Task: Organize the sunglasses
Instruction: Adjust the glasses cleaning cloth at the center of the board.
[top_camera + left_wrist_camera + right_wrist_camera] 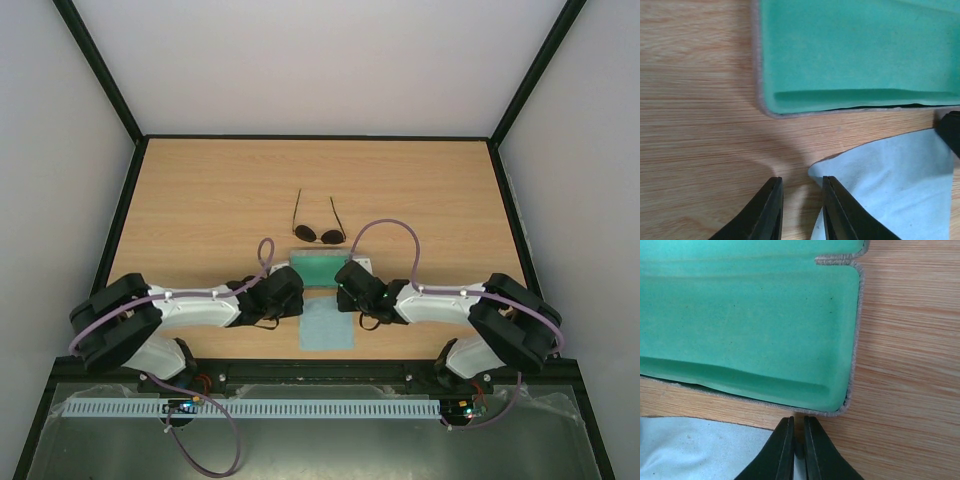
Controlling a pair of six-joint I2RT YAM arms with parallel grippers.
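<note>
First, the light blue cloth (328, 325) lies flat on the wooden surface (200, 190), just in front of the open grey case (318, 266), whose teal lining faces up. The left hand (800, 181) is at the case's near left corner. Its fingers are parted and released, with bare wood between them and one finger beside the cloth's corner. The right hand (798, 419) is at the case's near right corner, its fingers clenched to a thin slit. Whether the cloth's edge is caught between them I cannot tell. Just behind the case's far edge, the sunglasses (318, 235) rest on the surface untouched. Their round dark lenses are toward the case, and the temple arms are unfolded and point away.
</note>
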